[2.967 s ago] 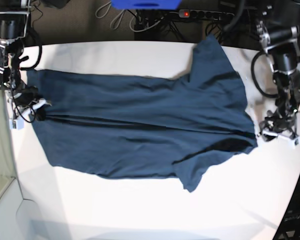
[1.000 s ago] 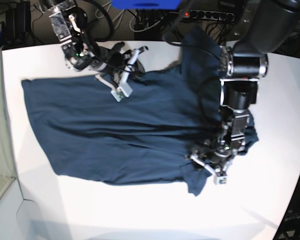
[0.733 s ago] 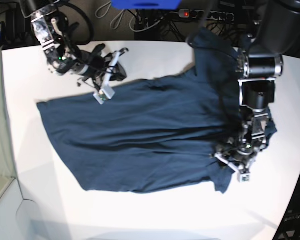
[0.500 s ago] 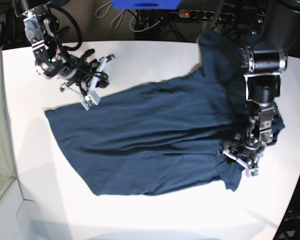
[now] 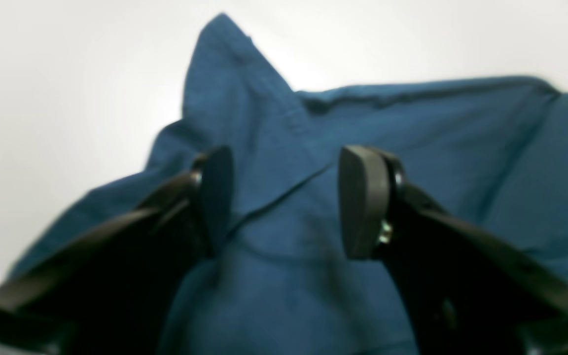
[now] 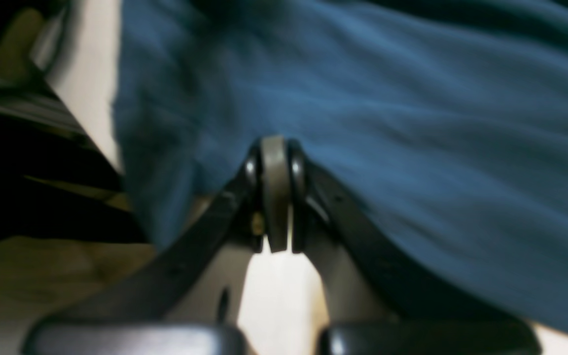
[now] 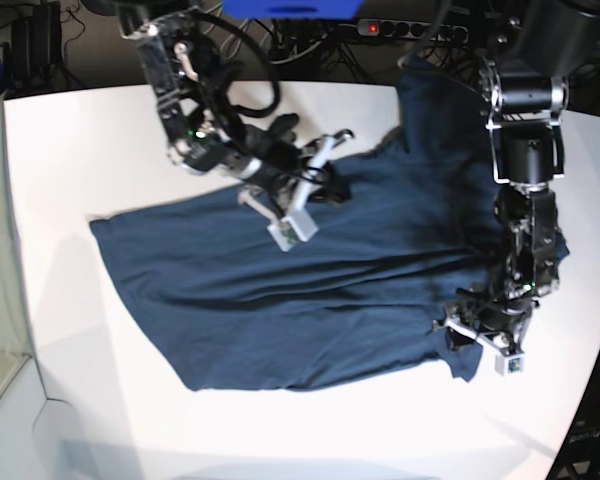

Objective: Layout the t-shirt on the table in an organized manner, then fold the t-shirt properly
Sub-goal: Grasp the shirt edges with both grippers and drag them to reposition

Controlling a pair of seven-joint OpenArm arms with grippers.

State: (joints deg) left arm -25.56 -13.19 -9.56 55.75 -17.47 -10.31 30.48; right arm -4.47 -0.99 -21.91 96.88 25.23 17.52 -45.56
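- The t-shirt (image 7: 280, 300) lies spread across the white tabletop (image 7: 70, 380) in the base view, dark navy, its long body running from that view's left edge toward the right, with wrinkles and folds along its length and one sleeve (image 7: 430, 110) reaching up toward the far edge.
- The right hand (image 7: 305, 195) sits over the shirt's upper edge, near the middle of the base view. Its wrist camera shows the two pads pressed flat together at the fabric's border (image 6: 275, 192) — fully closed, with blue cloth lying smooth beyond and below the tips. Whether a pinch of cloth is caught between them cannot be told; the picture is blurred there.
- The left hand (image 7: 485, 335) is low over the shirt's lower corner on the base view's right, by the other sleeve.
- In the left wrist view its fingers (image 5: 358, 202) stand apart, about half spread, with a raised fold of the t-shirt (image 5: 274, 162) between them — the pads are not seen touching the cloth.
- Beyond the tabletop's far edge lie cables and a power strip (image 7: 410, 28).
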